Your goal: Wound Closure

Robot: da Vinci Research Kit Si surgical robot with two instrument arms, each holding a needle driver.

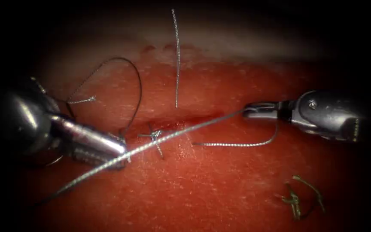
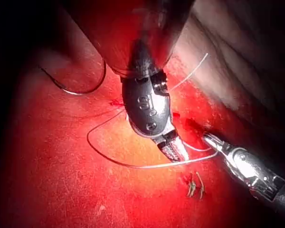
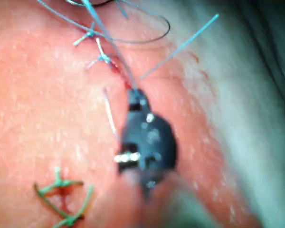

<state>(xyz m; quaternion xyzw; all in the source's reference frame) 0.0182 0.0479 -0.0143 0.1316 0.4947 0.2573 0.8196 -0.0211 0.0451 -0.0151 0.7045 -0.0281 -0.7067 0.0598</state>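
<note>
In the endoscope view the left end effector (image 1: 123, 155) comes in from the left, just left of the cut (image 1: 172, 124). A taut run of thread (image 1: 181, 131) passes its tip, and its jaws look parted, not yet gripping that run. The thread runs up and right across the cut to the right end effector (image 1: 250, 110), whose narrow jaws are closed on it. A second strand hangs from those jaws and curls back left over the tissue (image 1: 220, 189). A knot (image 1: 154, 135) with short tails sits on the cut. The needle (image 1: 136, 83) lies at the far left, mostly hidden by the left end effector; neither tool holds it, and whether its lower end enters the tissue cannot be told. A loose strand (image 1: 177, 56) stands above the cut. Cut ends of thread (image 1: 297, 197) lie well to the right and below.

In the left wrist view the left end effector (image 2: 175, 151) points down at the thread (image 2: 152, 166), which loops across the tissue to the right end effector (image 2: 210, 140). The needle (image 2: 80, 90) lies apart behind it, and the cut ends (image 2: 195, 186) lie near the tips.

In the right wrist view the right end effector (image 3: 133, 97) holds the thread (image 3: 109, 42) just beside the cut's red edge. The knot (image 3: 102, 58) sits beyond it, and the cut ends (image 3: 61, 190) lie nearer.
</note>
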